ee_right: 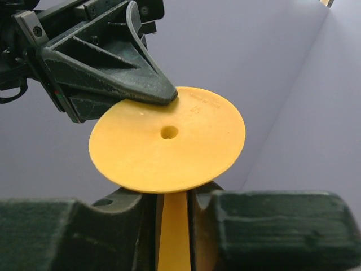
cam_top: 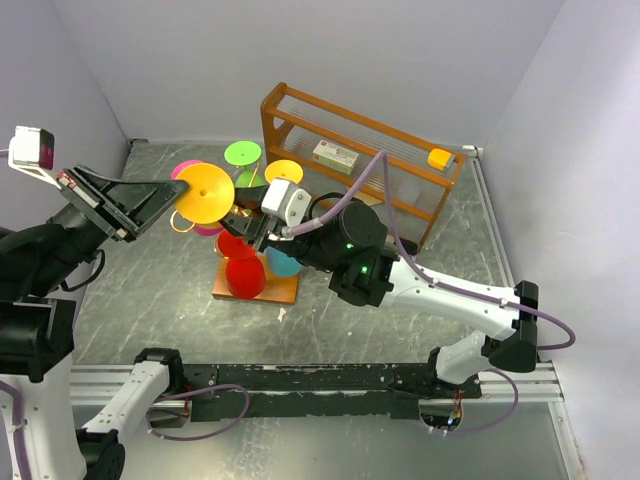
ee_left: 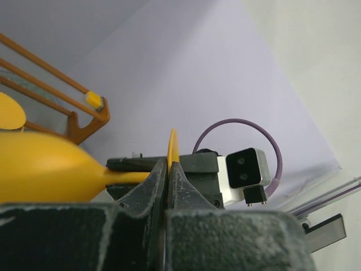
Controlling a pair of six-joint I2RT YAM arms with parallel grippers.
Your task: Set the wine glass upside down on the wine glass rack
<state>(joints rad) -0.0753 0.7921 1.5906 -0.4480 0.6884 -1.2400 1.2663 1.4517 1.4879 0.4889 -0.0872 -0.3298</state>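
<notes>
While our left gripper point(cam_top: 173, 203) is pinching its foot and our right gripper point(cam_top: 235, 216) is clamping its stem, we are holding the wine glass point(cam_top: 205, 193) foot-up, the rack point(cam_top: 283, 290) lying at five o'clock, nearer the right arm.

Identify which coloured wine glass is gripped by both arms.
The yellow glass left of the rack: left fingers pinch its foot, right fingers clamp its stem. Other glasses hang free.

glass point(cam_top: 205, 193) is plain yellow-orange all over. rack point(cam_top: 282, 291) has an orange-brown wood base. other glasses point(cam_top: 243, 272) are red, green, teal, pink. shelf point(cam_top: 350, 128) is brown, table point(cam_top: 150, 275) grey with pale marble veins, walls point(cam_top: 400, 50) lilac, cables point(cam_top: 398, 248) purple.
</notes>
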